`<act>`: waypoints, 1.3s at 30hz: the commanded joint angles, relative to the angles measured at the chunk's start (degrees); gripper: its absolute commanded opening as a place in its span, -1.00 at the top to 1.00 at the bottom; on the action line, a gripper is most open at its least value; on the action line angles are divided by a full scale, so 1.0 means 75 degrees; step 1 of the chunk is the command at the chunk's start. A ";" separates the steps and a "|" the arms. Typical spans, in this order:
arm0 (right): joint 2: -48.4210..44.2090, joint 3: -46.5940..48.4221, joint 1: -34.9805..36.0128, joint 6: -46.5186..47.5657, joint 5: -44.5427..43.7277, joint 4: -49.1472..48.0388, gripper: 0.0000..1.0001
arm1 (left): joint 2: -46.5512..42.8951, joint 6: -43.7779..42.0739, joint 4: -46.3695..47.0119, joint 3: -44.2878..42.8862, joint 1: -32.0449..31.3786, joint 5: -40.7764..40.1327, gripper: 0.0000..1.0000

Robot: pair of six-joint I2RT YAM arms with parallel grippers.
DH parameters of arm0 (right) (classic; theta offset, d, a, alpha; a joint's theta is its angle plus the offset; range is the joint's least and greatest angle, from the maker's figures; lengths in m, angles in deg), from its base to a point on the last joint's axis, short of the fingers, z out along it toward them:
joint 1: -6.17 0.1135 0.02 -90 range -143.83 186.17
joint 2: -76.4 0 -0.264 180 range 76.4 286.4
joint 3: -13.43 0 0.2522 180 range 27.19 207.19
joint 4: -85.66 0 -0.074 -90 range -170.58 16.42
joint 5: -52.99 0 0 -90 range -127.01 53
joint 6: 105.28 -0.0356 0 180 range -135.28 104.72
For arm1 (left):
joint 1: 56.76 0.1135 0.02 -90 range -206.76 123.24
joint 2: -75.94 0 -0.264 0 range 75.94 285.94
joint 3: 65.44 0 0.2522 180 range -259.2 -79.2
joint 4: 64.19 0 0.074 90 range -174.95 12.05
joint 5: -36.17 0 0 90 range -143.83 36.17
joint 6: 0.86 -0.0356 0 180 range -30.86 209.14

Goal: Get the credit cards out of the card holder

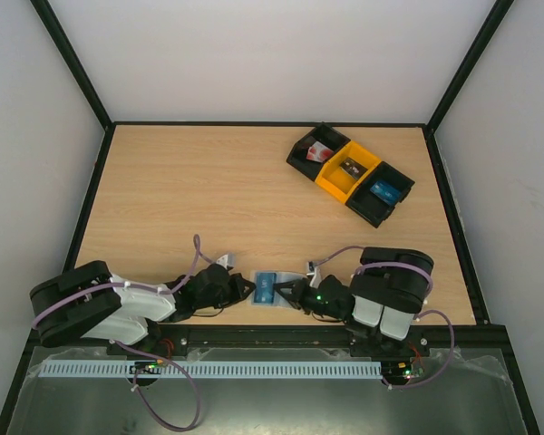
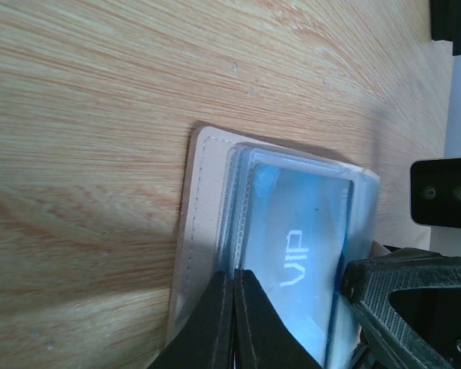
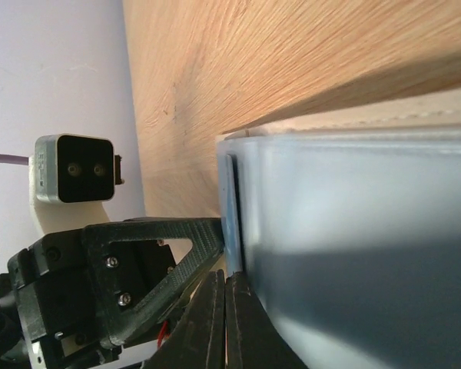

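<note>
The card holder, a pale translucent sleeve on a beige stitched backing, lies at the table's near edge between my two grippers. A blue credit card marked "VIP" sits in its left pocket; only its edge shows in the right wrist view. My left gripper is shut on the holder's layered left edge. My right gripper is shut on the holder's right part, which rises close to its camera. Another blue card lies in the nearer black bin.
Three joined bins stand at the back right: a black one with a red-and-white item, a yellow one with a small dark item, and a black one. A black frame edges the table.
</note>
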 commanded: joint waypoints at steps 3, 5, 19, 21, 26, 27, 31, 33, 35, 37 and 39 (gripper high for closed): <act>-0.0676 -0.0281 0.0022 0.0413 -0.0293 0.1603 0.96 | 0.0155 0.0045 -0.0695 0.0271 -0.0100 0.0026 0.95; -0.0883 -0.0274 0.0021 0.0504 -0.0364 0.1894 0.96 | 0.0237 0.0045 -0.0703 0.0271 -0.0092 0.0021 0.95; -0.2075 0.0675 0.0070 0.1481 -0.0339 0.4642 0.79 | 0.0388 0.0097 -0.0542 0.0302 -0.0100 0.0100 0.95; -0.2072 0.0654 0.0076 0.1438 -0.0327 0.4488 0.79 | 0.0421 0.0109 -0.0502 0.0326 -0.0108 0.0114 0.95; -0.2181 0.0756 0.0072 0.1449 -0.0365 0.4560 0.80 | 0.0427 0.0104 -0.0470 0.0325 -0.0110 0.0138 0.95; -0.2217 0.0785 0.0068 0.1458 -0.0375 0.4624 0.80 | 0.0422 0.0104 -0.0473 0.0320 -0.0111 0.0138 0.95; -0.2641 0.0891 0.0070 0.1504 -0.0587 0.5275 0.80 | 0.0479 0.0104 -0.0466 0.0323 -0.0108 0.0149 0.95; -0.3025 0.0938 0.0075 0.1570 -0.0744 0.5742 0.77 | 0.0503 0.0103 -0.0429 0.0329 -0.0109 0.0160 0.95; -0.3374 0.0993 0.0074 0.1632 -0.0908 0.6142 0.72 | 0.0516 0.0104 -0.0428 0.0318 -0.0107 0.0161 0.95; -0.3568 0.1034 0.0070 0.1658 -0.0991 0.6385 0.66 | 0.0500 0.0102 -0.0446 0.0318 -0.0100 0.0173 0.95; -0.3596 0.1042 0.0068 0.1675 -0.1004 0.6437 0.64 | 0.0467 0.0109 -0.0463 0.0335 -0.0105 0.0163 0.95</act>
